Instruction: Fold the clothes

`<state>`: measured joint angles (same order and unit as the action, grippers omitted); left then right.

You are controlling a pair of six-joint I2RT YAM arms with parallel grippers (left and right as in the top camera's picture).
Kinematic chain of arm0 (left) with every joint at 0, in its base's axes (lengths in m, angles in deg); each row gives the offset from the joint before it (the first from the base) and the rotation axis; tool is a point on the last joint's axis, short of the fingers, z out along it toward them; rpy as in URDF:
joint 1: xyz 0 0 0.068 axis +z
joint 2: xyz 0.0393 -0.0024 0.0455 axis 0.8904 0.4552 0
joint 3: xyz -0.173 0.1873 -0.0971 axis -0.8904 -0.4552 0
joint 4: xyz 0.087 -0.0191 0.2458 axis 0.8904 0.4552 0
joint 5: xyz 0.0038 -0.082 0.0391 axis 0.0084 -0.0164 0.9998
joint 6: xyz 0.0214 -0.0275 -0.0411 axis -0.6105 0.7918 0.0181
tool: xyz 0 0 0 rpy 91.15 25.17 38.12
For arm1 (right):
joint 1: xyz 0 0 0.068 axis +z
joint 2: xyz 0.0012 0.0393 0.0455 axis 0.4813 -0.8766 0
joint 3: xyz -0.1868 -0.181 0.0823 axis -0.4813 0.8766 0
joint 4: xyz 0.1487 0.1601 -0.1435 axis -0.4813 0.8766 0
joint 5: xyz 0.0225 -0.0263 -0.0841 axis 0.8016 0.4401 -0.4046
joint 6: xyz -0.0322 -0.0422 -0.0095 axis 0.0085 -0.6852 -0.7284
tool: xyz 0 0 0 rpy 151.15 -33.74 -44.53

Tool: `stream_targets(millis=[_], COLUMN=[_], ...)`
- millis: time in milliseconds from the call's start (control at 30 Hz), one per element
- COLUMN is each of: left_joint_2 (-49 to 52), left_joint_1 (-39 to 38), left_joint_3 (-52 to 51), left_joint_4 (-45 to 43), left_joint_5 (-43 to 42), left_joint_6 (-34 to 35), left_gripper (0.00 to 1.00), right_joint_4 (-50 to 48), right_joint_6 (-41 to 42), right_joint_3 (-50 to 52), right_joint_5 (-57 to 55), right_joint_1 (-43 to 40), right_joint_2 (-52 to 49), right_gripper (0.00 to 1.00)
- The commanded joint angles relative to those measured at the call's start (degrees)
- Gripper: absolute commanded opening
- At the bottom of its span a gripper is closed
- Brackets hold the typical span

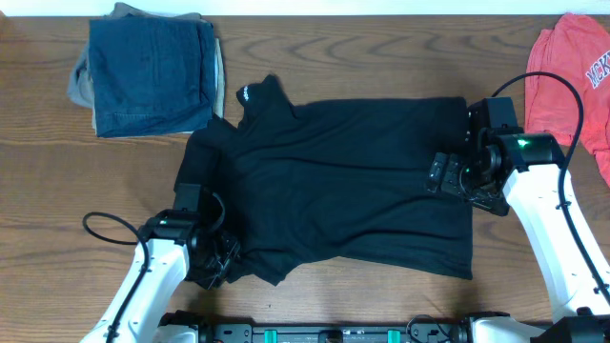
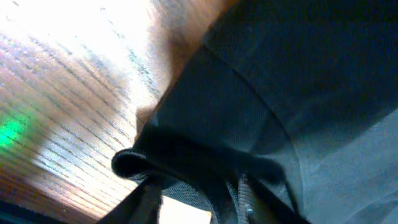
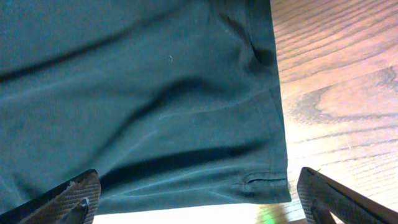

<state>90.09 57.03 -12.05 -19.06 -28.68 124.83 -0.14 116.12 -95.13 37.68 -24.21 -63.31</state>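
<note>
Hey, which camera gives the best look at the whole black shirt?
The overhead view: it shows nearly the whole black shirt spread on the table, white mark included. The left wrist view shows only a bunched edge fold, the right wrist view only one hem corner.

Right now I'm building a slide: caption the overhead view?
Black shirt spread on wooden table; left gripper at its sleeve, right gripper open over its hem.
</note>
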Motion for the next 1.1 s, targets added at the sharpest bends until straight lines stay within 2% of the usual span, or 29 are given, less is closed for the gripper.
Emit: stream_targets(millis=[0,33,100,167,200,433,700,867,1067], left_joint_2=[0.33,0.33,0.33,0.33,0.33,-0.20,-5.66,-10.38,-14.97], left_joint_1=[-1.29,-1.84,-2.75,-3.37,-3.56,-3.58,-3.58,-3.58,-3.56], left_joint_3=[-0.26,-0.26,-0.26,-0.26,-0.26,0.26,3.87,3.93,3.93], left_joint_4=[-0.20,-0.44,-1.07,-1.70,-2.08,-1.99,3.58,4.22,3.93], left_joint_5=[-0.68,-0.68,-0.68,-0.70,-0.72,-1.38,-3.32,-3.54,-2.34], left_joint_6=[0.09,0.11,0.11,0.13,0.13,-1.27,-2.93,-3.04,-5.38], left_gripper=[0.40,0.39,0.27,0.09,0.06,0.06,0.06,0.06,0.06], right_joint_4=[0.02,0.02,0.04,0.07,0.11,0.26,0.48,0.02,-0.15], right_joint_6=[-0.85,-0.85,-0.85,-0.85,-0.85,-0.85,1.05,6.40,6.71], right_joint_3=[0.15,0.15,0.15,0.15,0.15,0.15,1.86,6.64,10.78], right_joint_5=[0.20,0.20,0.20,0.17,0.17,-0.22,-1.73,-1.66,-0.76], right_joint_1=[-0.59,-0.59,-0.59,-0.59,-0.59,-0.59,-0.85,-3.72,-9.53], right_joint_2=[0.09,0.09,0.09,0.09,0.09,0.09,0.04,0.04,0.04], right_gripper=[0.99,0.99,0.99,0.99,0.99,0.99,0.99,0.99,0.99])
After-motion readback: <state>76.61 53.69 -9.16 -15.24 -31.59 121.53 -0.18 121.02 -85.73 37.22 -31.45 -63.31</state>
